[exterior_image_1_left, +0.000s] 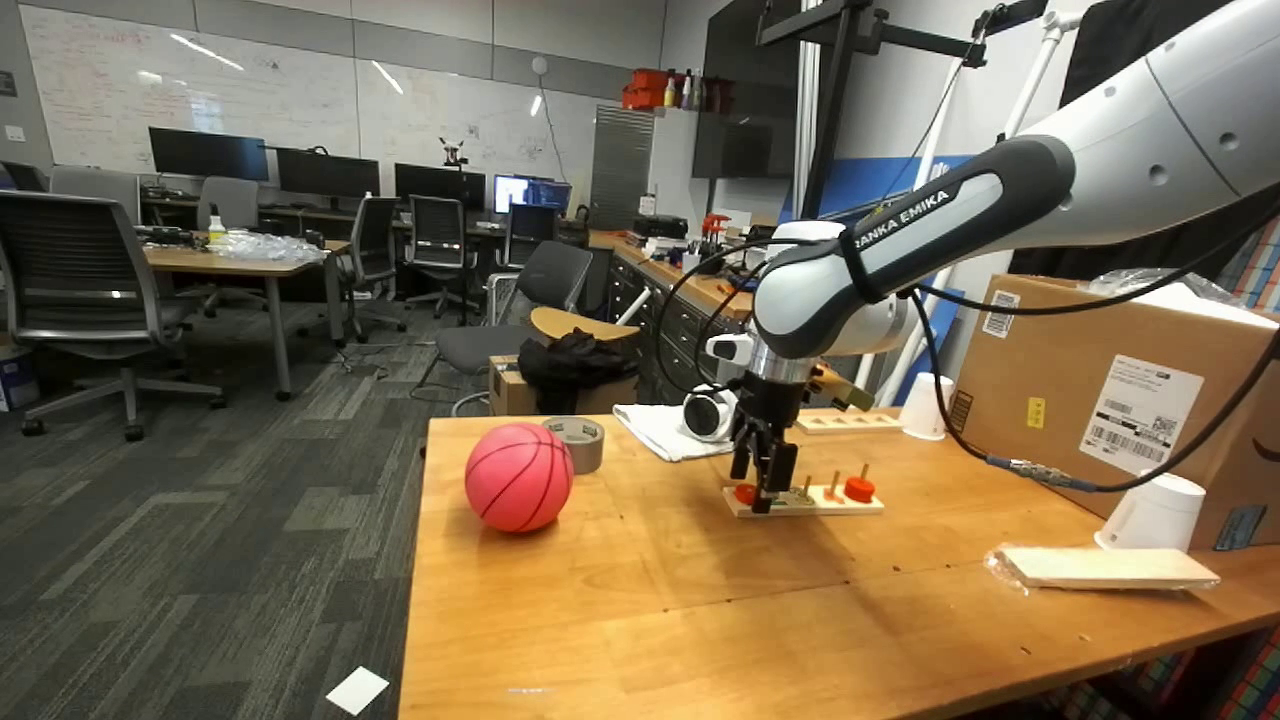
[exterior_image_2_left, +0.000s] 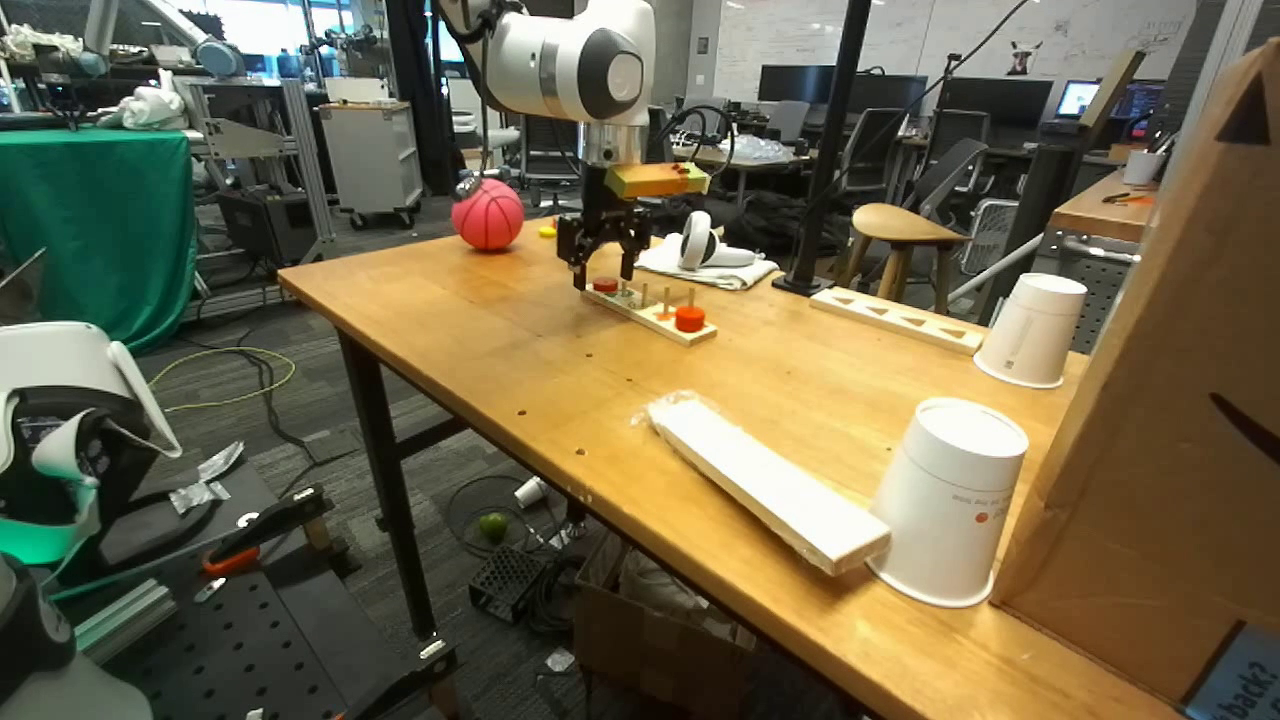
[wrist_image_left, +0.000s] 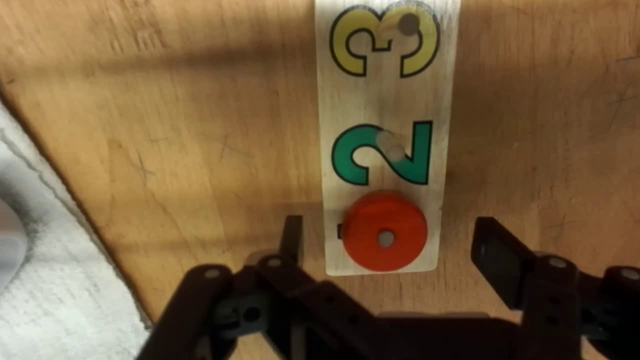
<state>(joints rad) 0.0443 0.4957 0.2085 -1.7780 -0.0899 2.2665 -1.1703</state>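
My gripper (wrist_image_left: 388, 222) is open and empty above one end of a narrow wooden peg board (wrist_image_left: 385, 102). Its fingers are on either side of a red disc (wrist_image_left: 370, 220) that sits on the end peg, apart from it. Green 2 and yellow 3 are printed beside bare pegs. In both exterior views the gripper (exterior_image_1_left: 757, 485) (exterior_image_2_left: 604, 278) points down at the board (exterior_image_1_left: 830, 508) (exterior_image_2_left: 640, 312). A thicker red piece (exterior_image_1_left: 858, 490) (exterior_image_2_left: 690, 319) sits near the board's other end. A small orange piece (exterior_image_1_left: 832, 496) lies at a peg between.
A pink ball (exterior_image_1_left: 518, 477) and a tape roll (exterior_image_1_left: 580, 443) stand on the table. A white cloth (exterior_image_2_left: 660, 262) bears a white device (exterior_image_2_left: 697, 243). White cups (exterior_image_2_left: 950, 500), a wrapped wooden piece (exterior_image_2_left: 770, 480), a board with triangular holes (exterior_image_2_left: 895, 318) and a cardboard box (exterior_image_1_left: 1060, 370) surround the workspace.
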